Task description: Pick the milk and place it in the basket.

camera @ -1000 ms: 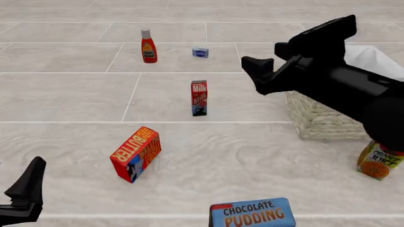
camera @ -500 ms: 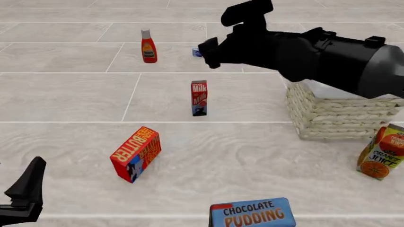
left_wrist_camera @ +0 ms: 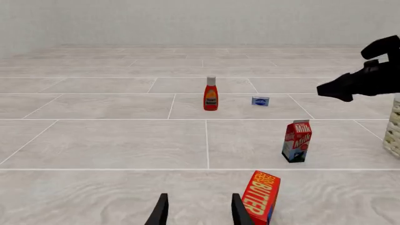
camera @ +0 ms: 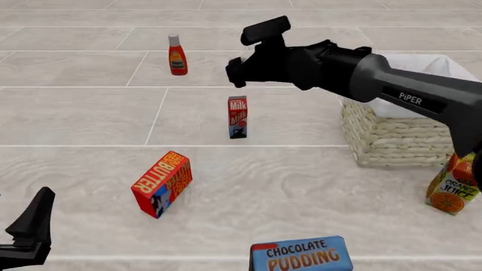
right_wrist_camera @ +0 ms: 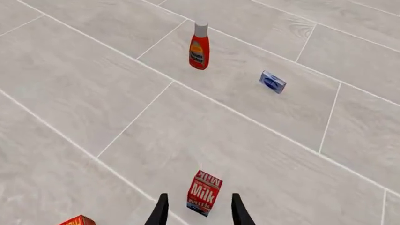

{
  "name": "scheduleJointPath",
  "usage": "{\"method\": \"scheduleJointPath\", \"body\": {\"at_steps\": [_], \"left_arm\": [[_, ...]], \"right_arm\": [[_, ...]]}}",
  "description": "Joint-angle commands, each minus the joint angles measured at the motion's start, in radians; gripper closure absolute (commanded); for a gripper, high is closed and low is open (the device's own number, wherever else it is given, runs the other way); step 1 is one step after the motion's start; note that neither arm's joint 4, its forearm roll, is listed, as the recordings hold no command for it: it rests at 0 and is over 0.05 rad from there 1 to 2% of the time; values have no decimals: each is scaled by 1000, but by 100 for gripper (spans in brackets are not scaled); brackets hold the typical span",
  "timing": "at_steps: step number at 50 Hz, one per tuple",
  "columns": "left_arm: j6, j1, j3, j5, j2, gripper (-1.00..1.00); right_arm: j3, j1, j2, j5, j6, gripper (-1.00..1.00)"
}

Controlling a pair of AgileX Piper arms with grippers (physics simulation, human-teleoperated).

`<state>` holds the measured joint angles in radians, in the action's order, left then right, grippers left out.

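Milk, a tall narrow red carton with white lettering and a blue-and-dark lower part [camera: 237,117], stands upright on the pale tiled table [camera: 90,113], untouched and well apart from the large cream woven wicker basket with a white cloth liner [camera: 391,132], which lies to its right and is partly covered by the black right arm. The right gripper [camera: 249,53] hangs above and slightly beyond the carton; its jaws are parted, with the carton showing between the two finger tips in the right wrist view [right_wrist_camera: 204,192], clearly lower than them. Only the tips of those fingers [right_wrist_camera: 161,211] are in view there. The left gripper [camera: 30,231] sits at the near left corner of the front view, cut off by the frame edge; the left wrist view shows its two fingers [left_wrist_camera: 160,213] apart and holding nothing. A wider red "BUTTER" box [camera: 162,183] rests tilted on the near side of the milk, to its left. Farther back stand a red sauce bottle with a white cap [camera: 177,55] and a small blue packet [right_wrist_camera: 272,82], the latter hidden behind the right gripper in the front view. An orange juice carton [camera: 454,189] is cropped at the right edge, and a blue "CHOCOLATE PUDDING" box [camera: 301,255] is cropped at the near edge.
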<state>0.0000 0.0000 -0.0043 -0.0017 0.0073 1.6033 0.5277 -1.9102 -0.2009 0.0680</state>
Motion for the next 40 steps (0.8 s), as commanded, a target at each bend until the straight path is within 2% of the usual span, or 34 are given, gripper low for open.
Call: {"method": "scheduleJointPath", "body": {"at_steps": [1, 13, 16, 40], "left_arm": [[0, 0, 0, 0, 0, -100], [0, 0, 0, 0, 0, -100], [0, 0, 0, 0, 0, -100], [0, 0, 0, 0, 0, -100]], "right_arm": [[100, -6, -114, -24, -12, -100], [167, -7, -202, -27, -32, -100], [212, -4, -278, -20, -47, -100], [258, -30, -385, -7, -65, -100]]}}
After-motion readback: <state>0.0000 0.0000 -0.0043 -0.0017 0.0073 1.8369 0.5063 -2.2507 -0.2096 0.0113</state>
